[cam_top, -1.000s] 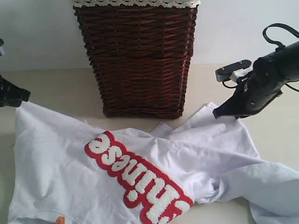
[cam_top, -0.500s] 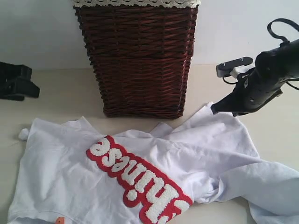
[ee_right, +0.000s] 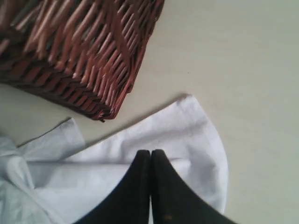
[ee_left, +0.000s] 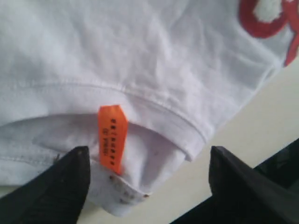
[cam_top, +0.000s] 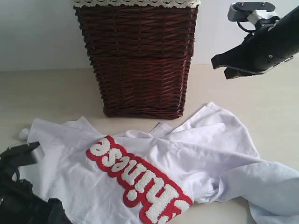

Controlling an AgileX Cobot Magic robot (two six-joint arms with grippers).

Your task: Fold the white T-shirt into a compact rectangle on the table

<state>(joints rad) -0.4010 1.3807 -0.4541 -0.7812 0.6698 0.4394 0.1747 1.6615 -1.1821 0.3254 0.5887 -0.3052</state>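
The white T-shirt (cam_top: pixel 187 149) lies crumpled on the table (cam_top: pixel 56 88), its red "Chinese" band (cam_top: pixel 140 179) facing up and running diagonally. My left gripper (ee_left: pixel 149 186) is open low over the collar, one finger on each side of the neck edge, next to the orange tag (ee_left: pixel 112 137). In the exterior view its black arm (cam_top: pixel 21 203) fills the front left corner. My right gripper (cam_top: pixel 218 61) is shut on nothing and hangs in the air at the upper right, above a flat corner of the shirt (ee_right: pixel 191 126).
A dark brown wicker basket (cam_top: pixel 140 60) with a lace-trimmed liner (cam_top: pixel 135 3) stands at the back centre, close behind the shirt. Bare table (ee_right: pixel 243 56) shows to the right of the basket (ee_right: pixel 79 51). The shirt's right part trails off the front right edge of the exterior view.
The left gripper let go of the shirt's far left corner, which fell flat, and moved to the front left over the collar. The right gripper rose off the shirt's right corner.
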